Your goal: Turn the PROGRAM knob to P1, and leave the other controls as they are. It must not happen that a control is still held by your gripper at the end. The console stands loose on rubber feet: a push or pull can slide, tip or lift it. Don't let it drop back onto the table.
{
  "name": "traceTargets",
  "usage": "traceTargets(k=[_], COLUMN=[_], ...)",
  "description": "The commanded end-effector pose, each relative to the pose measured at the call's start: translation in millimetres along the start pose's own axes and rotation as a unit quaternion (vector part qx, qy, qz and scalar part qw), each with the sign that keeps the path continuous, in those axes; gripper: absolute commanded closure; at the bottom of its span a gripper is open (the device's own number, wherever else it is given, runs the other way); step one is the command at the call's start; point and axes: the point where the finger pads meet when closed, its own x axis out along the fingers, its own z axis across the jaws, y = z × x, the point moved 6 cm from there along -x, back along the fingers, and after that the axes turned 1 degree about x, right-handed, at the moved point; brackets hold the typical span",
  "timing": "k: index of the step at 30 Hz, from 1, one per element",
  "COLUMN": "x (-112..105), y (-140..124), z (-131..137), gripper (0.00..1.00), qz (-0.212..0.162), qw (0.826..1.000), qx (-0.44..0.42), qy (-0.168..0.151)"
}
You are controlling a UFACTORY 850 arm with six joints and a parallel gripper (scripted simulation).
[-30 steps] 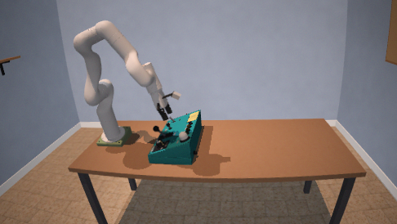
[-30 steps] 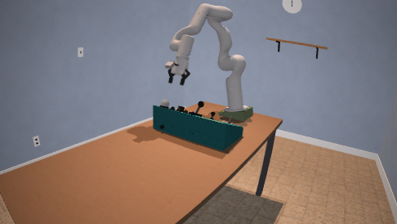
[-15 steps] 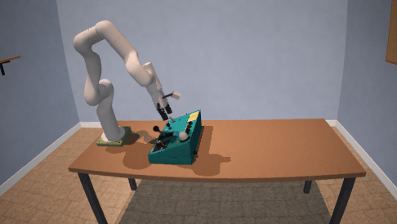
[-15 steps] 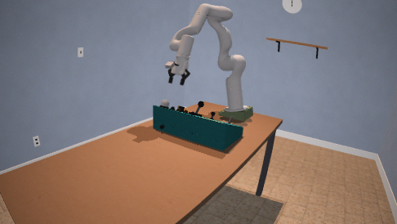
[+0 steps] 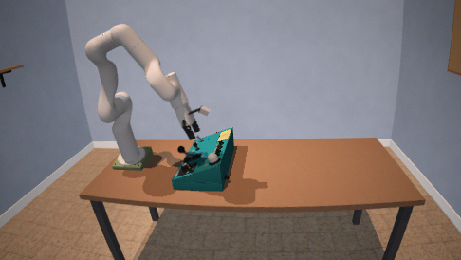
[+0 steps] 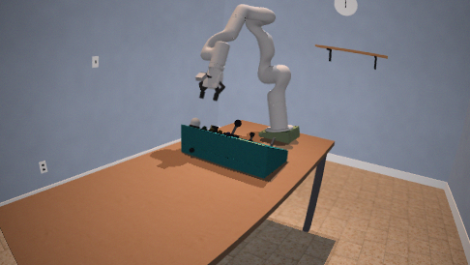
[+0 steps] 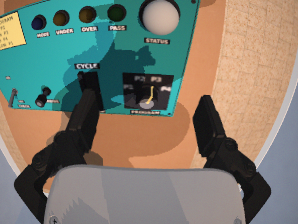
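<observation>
Console (image 5: 199, 179) — matt teal casing, smooth; white status dome (image 7: 160, 15) — glossy; surface (image 5: 322, 176) — smooth brown wood; arm (image 5: 114, 102) — satin white.

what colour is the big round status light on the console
White status light on the teal console; clearest in the wrist view.

Open gripper (image 5: 193, 130) above teal console (image 5: 201, 177); wooden table (image 5: 332, 180).
</observation>
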Motion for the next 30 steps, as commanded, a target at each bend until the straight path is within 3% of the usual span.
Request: traceTargets(k=[1, 3, 4, 13, 14, 16, 17, 18, 20, 21, 22, 23, 30], x=[-0.6, -0.6, -0.6, -0.7, -0.7, -0.7, -0.7, -0.6, -0.6, -0.4, -0.4, -0.1, 0.1], y=[0.9, 0.9, 0.9, -0.6, -8.8, -49.8, -49.8, -76.7, -76.7, -101.2, -101.2, -118.7, -128.8], z=[0.2, 0.2, 0.2, 0.5, 2.0, 7.1, 7.1, 8.5, 8.5, 8.5, 8.5, 7.7, 7.0], gripper=[0.00, 0.00, 0.24, 0.24, 0.24, 0.24, 0.24, 0.24, 0.24, 0.24, 0.24, 0.24, 0.24], qz=[0.001, 0.001, 0.001, 0.001, 0.001, 0.001, 0.001, 0.001, 0.001, 0.001, 0.001, 0.001, 0.001], qw=[1.000, 1.000, 1.000, 1.000, 1.000, 1.000, 1.000, 1.000, 1.000, 1.000, 1.000, 1.000, 1.000], qx=[0.000, 0.000, 0.000, 0.000, 0.000, 0.000, 0.000, 0.000, 0.000, 0.000, 0.000, 0.000, 0.000], qy=[0.000, 0.000, 0.000, 0.000, -0.001, -0.001, -0.001, -0.001, -0.001, -0.001, -0.001, -0.001, -0.001])
